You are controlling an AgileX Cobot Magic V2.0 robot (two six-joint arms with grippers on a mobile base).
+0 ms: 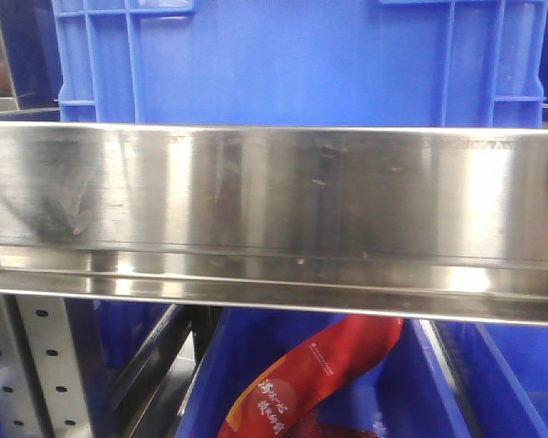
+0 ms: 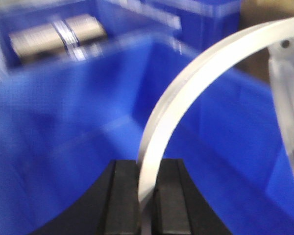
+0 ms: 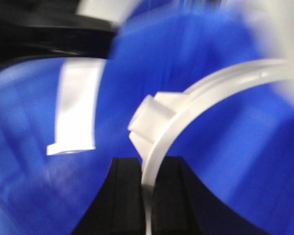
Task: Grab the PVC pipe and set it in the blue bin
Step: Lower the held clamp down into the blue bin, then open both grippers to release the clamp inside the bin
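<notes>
Clamping PVC pipe (image 2: 174, 98) (1 each, blurry): left fingers (image 2: 122, 200), right fingers (image 3: 127, 196), over blue bin (image 2: 63, 122).

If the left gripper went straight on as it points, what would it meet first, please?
Likely the blue bin, its inner wall, beyond the PVC pipe the left gripper holds; depth unclear.

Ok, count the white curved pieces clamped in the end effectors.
2. One PVC pipe is clamped in the left end effector over a blue bin; a second pipe in the right end effector. A blurred white strip beside it may be the first again.
</notes>
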